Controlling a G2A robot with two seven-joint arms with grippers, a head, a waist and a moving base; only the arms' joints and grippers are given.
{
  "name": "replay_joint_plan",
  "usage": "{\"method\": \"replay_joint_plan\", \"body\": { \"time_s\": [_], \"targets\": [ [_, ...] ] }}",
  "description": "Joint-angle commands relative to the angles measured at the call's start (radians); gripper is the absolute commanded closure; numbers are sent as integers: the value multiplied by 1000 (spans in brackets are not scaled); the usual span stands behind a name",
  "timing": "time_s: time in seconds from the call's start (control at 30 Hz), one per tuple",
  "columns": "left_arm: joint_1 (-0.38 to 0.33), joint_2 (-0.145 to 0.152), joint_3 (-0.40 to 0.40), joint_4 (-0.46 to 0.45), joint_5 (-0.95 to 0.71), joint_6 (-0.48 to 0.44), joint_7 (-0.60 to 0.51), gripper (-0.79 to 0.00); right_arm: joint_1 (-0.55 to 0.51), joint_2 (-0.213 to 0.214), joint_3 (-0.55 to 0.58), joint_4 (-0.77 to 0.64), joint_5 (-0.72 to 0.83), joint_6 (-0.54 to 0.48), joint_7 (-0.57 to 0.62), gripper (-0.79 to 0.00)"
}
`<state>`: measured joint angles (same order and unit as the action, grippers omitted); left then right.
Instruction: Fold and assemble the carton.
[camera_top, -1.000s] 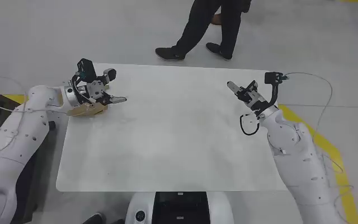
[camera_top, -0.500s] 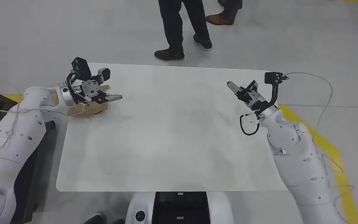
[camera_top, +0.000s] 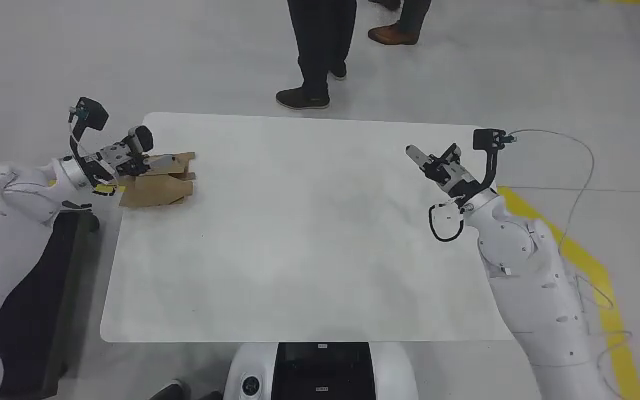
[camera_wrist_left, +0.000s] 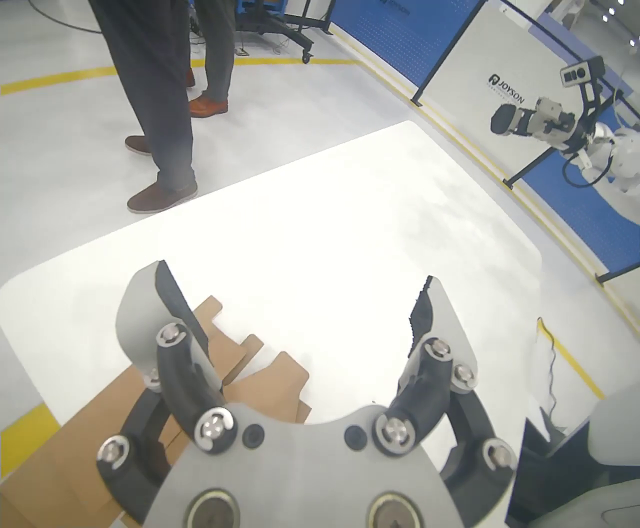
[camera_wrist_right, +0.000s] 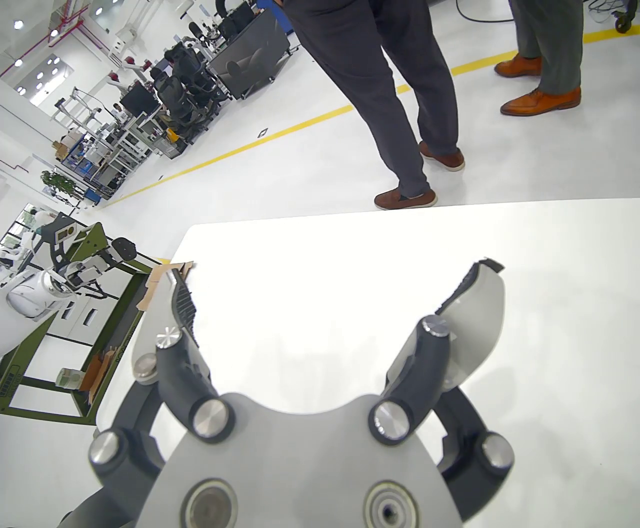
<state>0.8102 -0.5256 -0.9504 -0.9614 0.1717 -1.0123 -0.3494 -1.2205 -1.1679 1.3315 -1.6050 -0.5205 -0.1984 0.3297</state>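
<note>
Top view: white table (camera_top: 300, 250) bears carton (camera_top: 160, 185) (left claw (camera_wrist_left: 295, 280), right claw (camera_wrist_right: 330, 272) both spread).

From above, the carton (camera_top: 158, 182) lies on the table (camera_top: 300, 260) at ten o'clock from the table's centre, against the edge. The left gripper (camera_wrist_left: 295, 280) sits at the carton's outer end, toward nine o'clock. The right gripper (camera_wrist_right: 330, 270) is at two o'clock, well apart from the carton.

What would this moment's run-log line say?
carton: flat, unfolded, at left edge of table | left hand: open, empty, at carton's outer end | right hand: open, empty, above table's right side
</note>
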Motion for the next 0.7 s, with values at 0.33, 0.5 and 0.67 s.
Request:
{"method": "replay_joint_plan", "body": {
  "time_s": [0.33,0.5,0.67],
  "targets": [
    [-15,34,-36,78,-427,0,-429,-785,0,0,0,0,0,0,0,-785],
    [-15,34,-36,78,-427,0,-429,-785,0,0,0,0,0,0,0,-785],
    [-15,34,-36,78,-427,0,-429,-785,0,0,0,0,0,0,0,-785]
  ]
}}
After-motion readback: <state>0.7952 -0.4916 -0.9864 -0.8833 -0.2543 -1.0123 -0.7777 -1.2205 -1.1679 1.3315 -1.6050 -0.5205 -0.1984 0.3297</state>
